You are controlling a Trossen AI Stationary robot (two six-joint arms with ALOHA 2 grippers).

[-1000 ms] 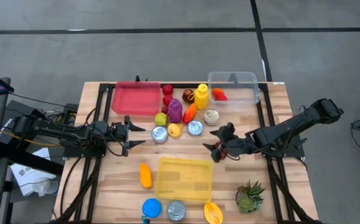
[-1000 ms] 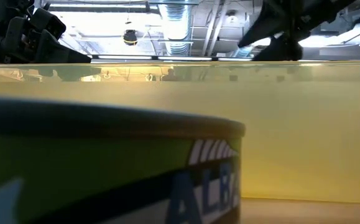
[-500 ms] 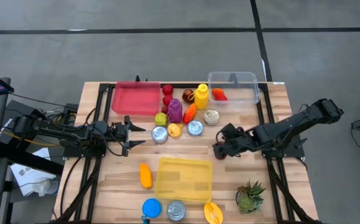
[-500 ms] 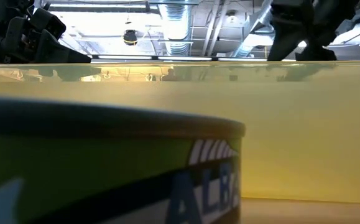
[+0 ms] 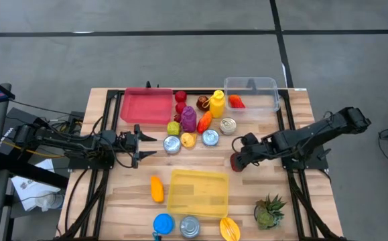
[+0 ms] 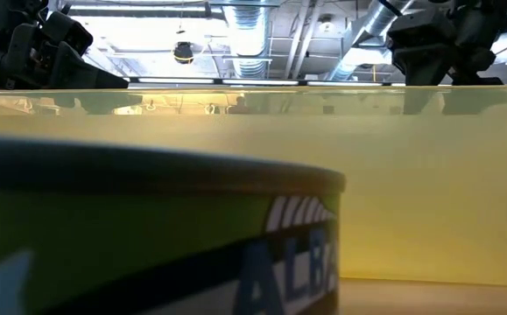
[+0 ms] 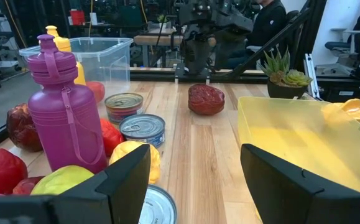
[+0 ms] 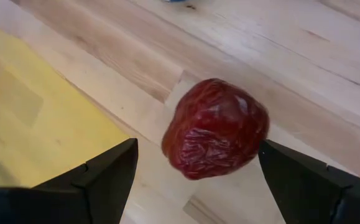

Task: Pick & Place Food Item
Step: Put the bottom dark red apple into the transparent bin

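Right tool (image 5: 236, 159): fingers spread wide, hanging low over the counter (image 5: 267, 187), just off the far right corner of the yellow tray.
Dark red food item (image 8: 216, 127): lies on the bare wood directly between the right tool's two fingers (image 8: 102, 177), touching neither from what the right wrist view shows; in the high view it peeks out under the tool tip (image 5: 236, 161).
Yellow tray (image 5: 198, 191): just beside the right tool, its corner close to the red item; nothing seen inside it.
Left tool (image 5: 147, 146): fingers wide apart, holding nothing, waiting on the left side of the counter and pointing toward the cluster of goods.
Ahead of the left tool: purple bottle (image 7: 66, 112) upright, two tins (image 7: 142, 129) beside it, a yellow fruit (image 7: 135, 160) nearer, and the red item (image 7: 206, 99) farther off.
Clear bin (image 5: 250, 94): at the far edge, well beyond the right tool, with an orange-red piece (image 5: 236, 102) inside.
Low view: blocked by a tin (image 6: 148, 236) and the tray wall (image 6: 411, 175).
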